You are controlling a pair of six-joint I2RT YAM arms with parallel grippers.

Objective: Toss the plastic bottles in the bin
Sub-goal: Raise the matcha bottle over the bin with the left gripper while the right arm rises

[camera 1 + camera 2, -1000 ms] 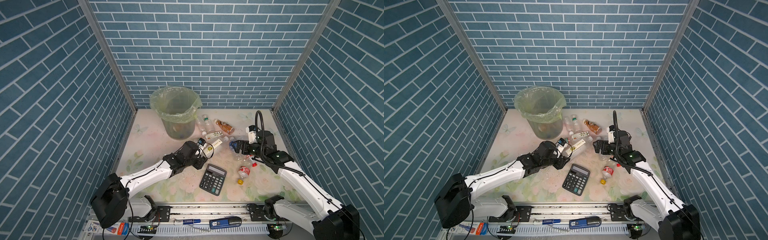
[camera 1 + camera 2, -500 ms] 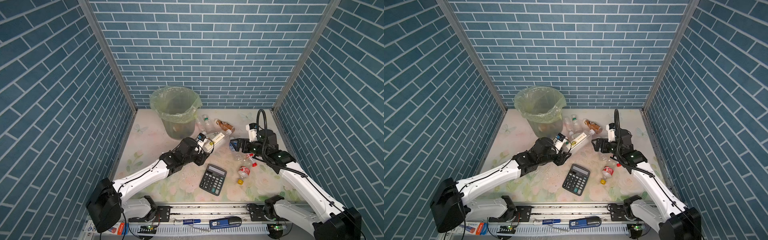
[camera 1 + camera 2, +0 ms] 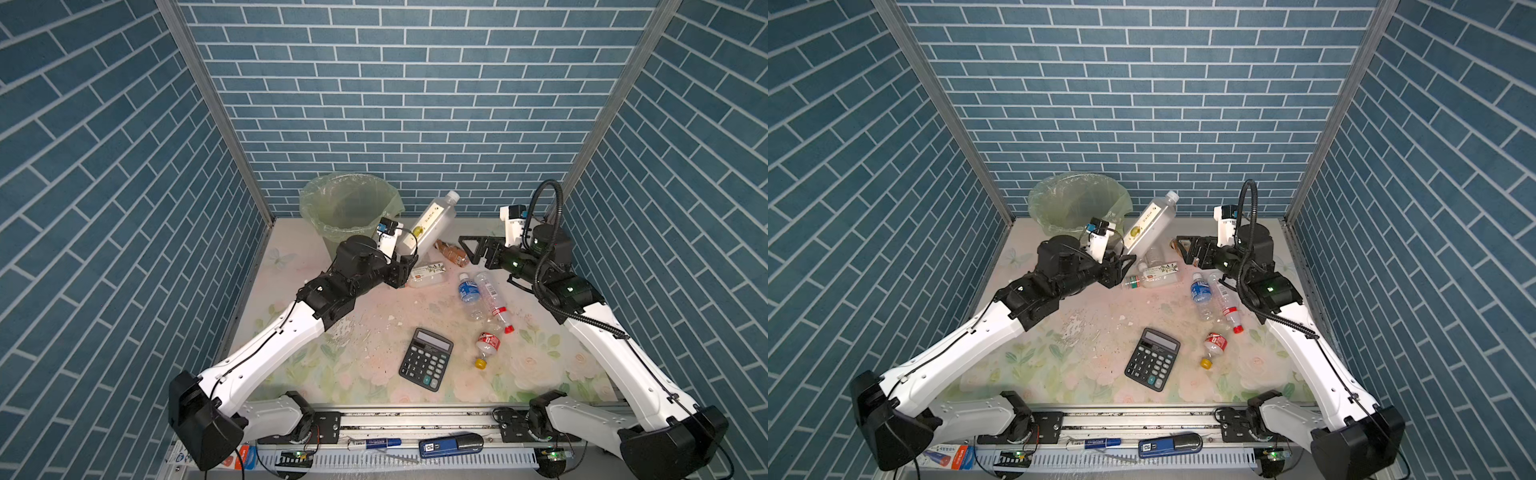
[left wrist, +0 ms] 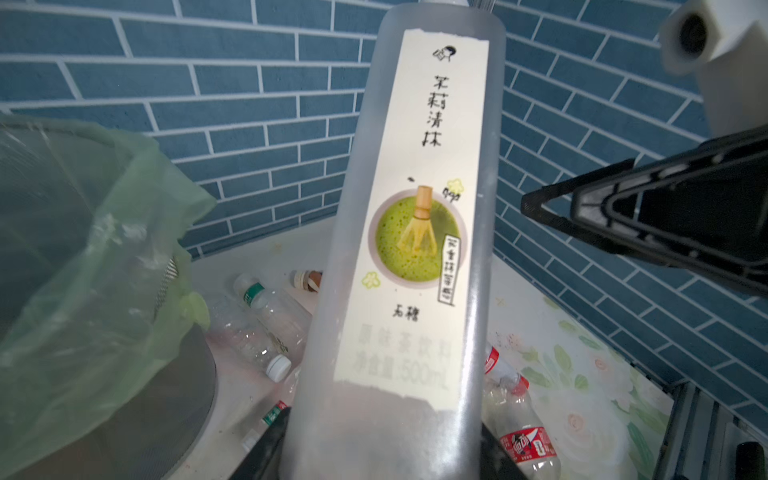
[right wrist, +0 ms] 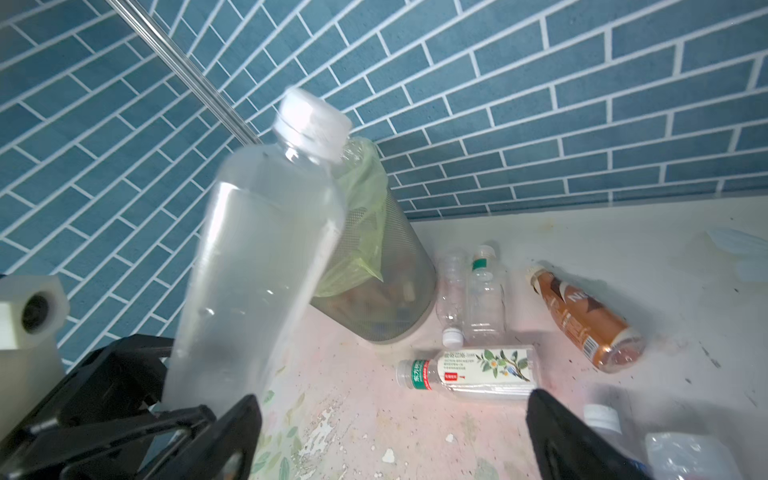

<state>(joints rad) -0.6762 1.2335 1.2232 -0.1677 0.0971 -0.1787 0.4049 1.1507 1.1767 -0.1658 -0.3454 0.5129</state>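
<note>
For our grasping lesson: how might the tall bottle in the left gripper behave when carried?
The tall bottle looks empty, so probably light. The left gripper holds only its base, so it may pivot. Its smooth sides could slip.

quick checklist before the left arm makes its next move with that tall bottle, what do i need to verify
1. Grip: the left tool is shut on the base of the tall bottle, which is lifted and tilted: ok.
2. Bottle above the mouth of the bin: not ok; it is beside the rim, with its cap leaning away from the bin.
3. Bin upright with its mouth open: ok.
4. Right tool out of the way: ok; it is open, empty and apart from the bottle.
5. Room in the bin: ok; what shows through its wall lies low.
</note>
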